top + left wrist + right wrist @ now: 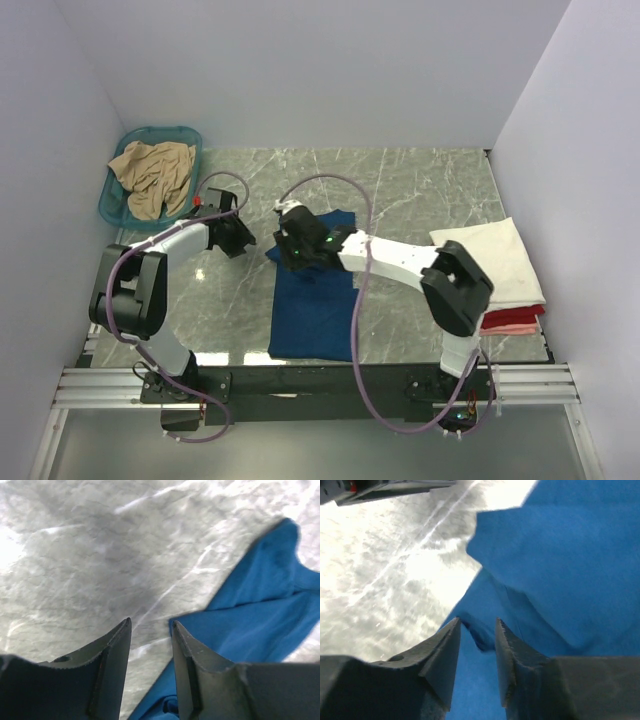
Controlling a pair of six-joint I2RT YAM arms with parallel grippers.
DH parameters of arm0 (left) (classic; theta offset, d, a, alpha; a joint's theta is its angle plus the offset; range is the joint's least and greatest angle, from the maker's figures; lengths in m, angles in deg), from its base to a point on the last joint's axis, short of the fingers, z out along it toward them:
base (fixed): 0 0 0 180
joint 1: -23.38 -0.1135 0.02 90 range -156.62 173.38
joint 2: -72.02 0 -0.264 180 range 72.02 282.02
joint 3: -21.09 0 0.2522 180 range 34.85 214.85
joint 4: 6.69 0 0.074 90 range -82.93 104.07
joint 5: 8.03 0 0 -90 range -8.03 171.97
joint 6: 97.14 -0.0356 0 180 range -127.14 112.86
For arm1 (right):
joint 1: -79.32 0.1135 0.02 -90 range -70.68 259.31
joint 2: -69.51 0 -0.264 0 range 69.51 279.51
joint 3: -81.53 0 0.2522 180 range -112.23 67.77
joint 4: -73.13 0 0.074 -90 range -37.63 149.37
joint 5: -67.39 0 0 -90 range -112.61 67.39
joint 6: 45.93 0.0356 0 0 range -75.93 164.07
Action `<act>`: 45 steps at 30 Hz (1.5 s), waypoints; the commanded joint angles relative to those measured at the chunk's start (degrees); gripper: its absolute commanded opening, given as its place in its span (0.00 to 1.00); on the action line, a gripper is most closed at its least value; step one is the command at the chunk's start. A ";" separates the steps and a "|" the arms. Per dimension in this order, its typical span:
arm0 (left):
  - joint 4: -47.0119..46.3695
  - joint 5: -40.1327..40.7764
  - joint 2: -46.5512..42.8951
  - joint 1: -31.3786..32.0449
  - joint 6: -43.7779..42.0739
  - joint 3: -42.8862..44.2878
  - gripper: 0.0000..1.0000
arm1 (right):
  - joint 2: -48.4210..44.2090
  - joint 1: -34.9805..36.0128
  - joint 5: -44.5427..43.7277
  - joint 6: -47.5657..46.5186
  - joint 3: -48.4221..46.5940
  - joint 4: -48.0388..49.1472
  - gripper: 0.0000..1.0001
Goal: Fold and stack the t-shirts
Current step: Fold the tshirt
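Two tools work dark blue cloth t-shirt point(312, 322), frame centre, mid-fold: left tool point(150, 626) parted, empty; right tool point(478, 623) grip unclear.

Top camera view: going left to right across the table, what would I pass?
Basket holding a tan shirt, left gripper, blue shirt, stack of folded shirts.

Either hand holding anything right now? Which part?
Left hand: nothing, open. Right hand: over a folded edge of the blue shirt; grip cannot be told.
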 commanded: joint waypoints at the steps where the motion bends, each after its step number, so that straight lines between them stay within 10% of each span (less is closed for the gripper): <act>1: -4.43 -5.20 -1.01 -0.67 0.48 0.59 0.44 | 4.98 1.80 -5.88 -5.93 -6.01 -2.41 0.42; 35: -7.25 -9.95 0.58 -1.37 0.84 -0.20 0.43 | 18.89 2.24 -10.02 -7.96 -17.36 -5.84 0.43; 45: -7.69 -10.13 0.84 -1.28 1.01 -1.43 0.41 | 14.50 2.15 -8.18 -6.56 -15.25 -3.91 0.02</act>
